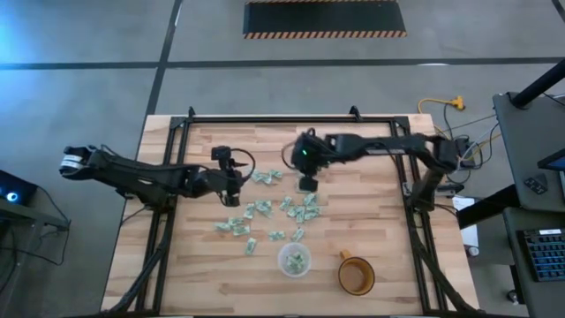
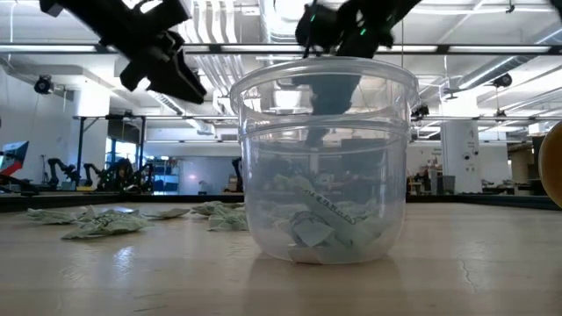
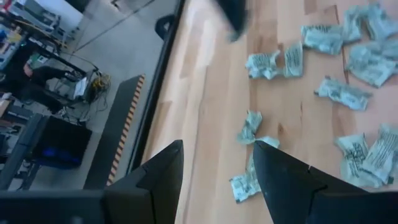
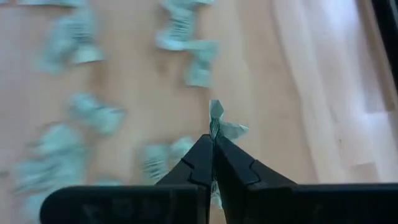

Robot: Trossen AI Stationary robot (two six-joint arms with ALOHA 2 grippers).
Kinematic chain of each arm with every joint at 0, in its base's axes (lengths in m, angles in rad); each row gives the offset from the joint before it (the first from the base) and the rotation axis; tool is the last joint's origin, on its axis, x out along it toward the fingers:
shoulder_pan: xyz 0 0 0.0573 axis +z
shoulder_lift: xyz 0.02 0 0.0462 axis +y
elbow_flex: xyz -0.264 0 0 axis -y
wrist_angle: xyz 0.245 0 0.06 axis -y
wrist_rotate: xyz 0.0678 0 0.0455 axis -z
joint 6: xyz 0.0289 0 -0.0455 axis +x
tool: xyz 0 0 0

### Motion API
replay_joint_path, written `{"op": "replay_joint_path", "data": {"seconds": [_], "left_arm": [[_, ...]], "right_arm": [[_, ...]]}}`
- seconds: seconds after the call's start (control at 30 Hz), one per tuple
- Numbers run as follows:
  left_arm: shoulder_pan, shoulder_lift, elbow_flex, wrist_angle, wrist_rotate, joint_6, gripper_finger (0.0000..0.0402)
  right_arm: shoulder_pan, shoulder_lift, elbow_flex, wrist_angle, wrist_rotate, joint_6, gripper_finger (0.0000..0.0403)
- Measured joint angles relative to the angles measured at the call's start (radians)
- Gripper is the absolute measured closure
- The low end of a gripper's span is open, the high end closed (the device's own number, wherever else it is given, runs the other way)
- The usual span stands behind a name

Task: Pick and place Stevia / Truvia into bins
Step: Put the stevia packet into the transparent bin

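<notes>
Many pale green and white Stevia sachets (image 1: 282, 208) lie flat and scattered on the wooden table's middle. The clear cup (image 1: 294, 260) stands near the front edge with several sachets (image 2: 320, 224) resting on its bottom. My right gripper (image 4: 213, 140) hangs above the far side of the scatter, shut on one sachet (image 4: 217, 121). My left gripper (image 3: 217, 158) is open above the scatter's left end (image 1: 234, 181), with nothing between its fingers. My right gripper pinches one crumpled sachet between its two fingers; the sachet's free end (image 4: 216, 112) sticks out past the fingertips. The fingers slant down from above. The sachet is lifted clear of the table.
An amber mug (image 1: 356, 276) stands to the right of the cup near the front edge. A dark metal frame (image 1: 265, 121) runs along the table's far edge and down both sides. Bare wood lies at the front left (image 1: 177, 265).
</notes>
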Motion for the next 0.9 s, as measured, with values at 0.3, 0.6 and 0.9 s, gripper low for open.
{"op": "replay_joint_path", "data": {"seconds": [0.3, 0.6, 0.9], "left_arm": [[-0.001, -0.024, -0.036, -0.046, 0.068, -0.142, 0.0224], [0.0, -0.009, -0.046, -0.039, 0.172, -0.236, 0.0224], [-0.001, 0.02, -0.044, -0.001, 0.356, -0.264, 0.0224]], "right_arm": [[0.28, -0.219, -0.237, 0.258, -0.004, -0.006, 0.0394], [0.431, -0.25, -0.359, 0.47, -0.067, -0.066, 0.0394], [0.486, -0.123, -0.348, 0.59, -0.22, -0.047, 0.0394]]}}
